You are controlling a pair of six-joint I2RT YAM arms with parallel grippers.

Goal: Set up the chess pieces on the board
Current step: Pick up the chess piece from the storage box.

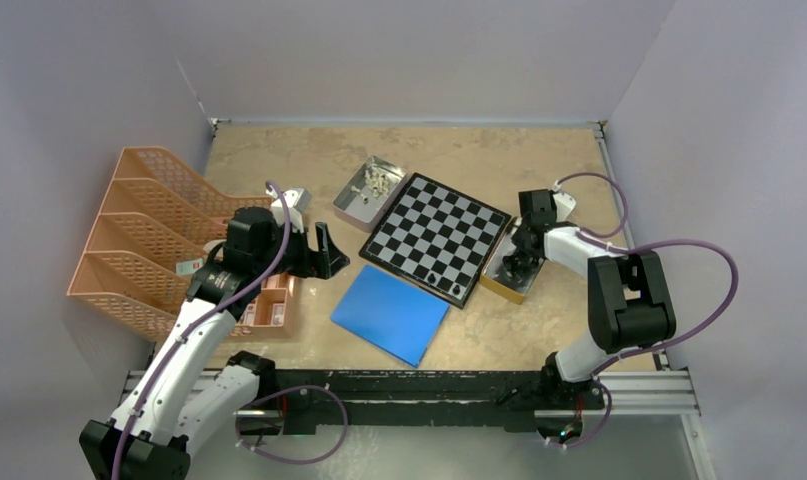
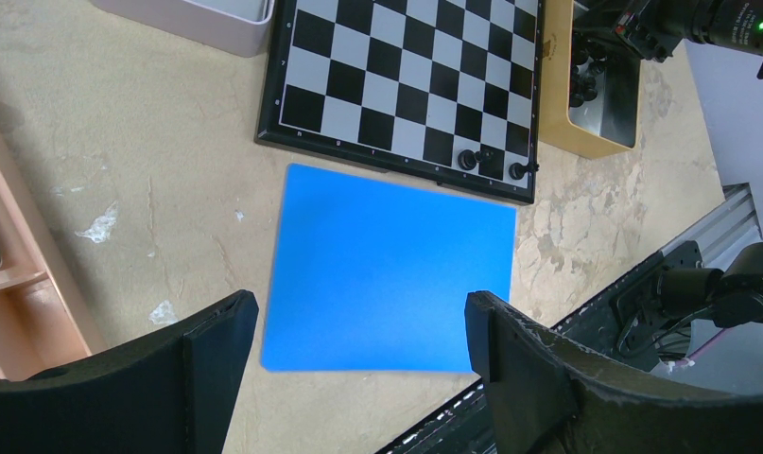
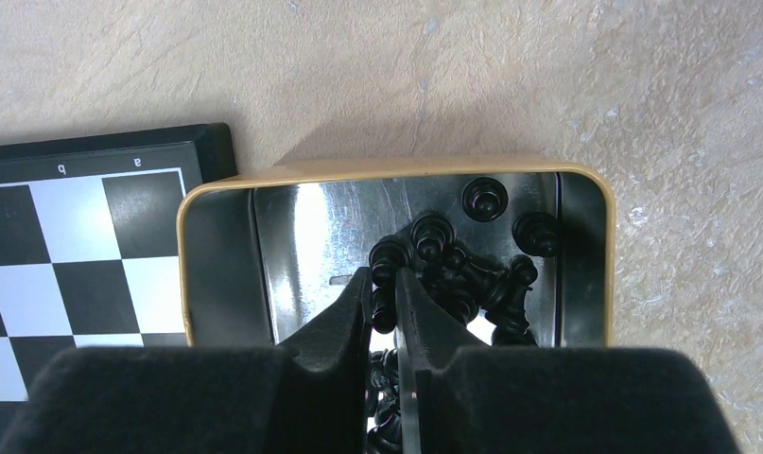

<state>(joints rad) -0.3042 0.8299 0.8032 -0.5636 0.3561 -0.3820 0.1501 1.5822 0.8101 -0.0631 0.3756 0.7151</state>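
- At 3 o'clock of the board (image 1: 436, 237), a gold-rimmed tin (image 3: 396, 173) holds heaped black chess pieces (image 3: 484, 199); the right gripper (image 3: 385, 282), nearly closed, pinches one.
- At 10 o'clock, a silver tin (image 1: 349, 212) holds cream pieces (image 1: 377, 182), blurred together.
- Left gripper (image 2: 358, 307) gapes wide, empty.

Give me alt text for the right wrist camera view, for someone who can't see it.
The right gripper pinches a black chess piece inside a gold-rimmed tin holding a heap of black pieces. A corner of the chessboard lies just left of the tin on the beige table.
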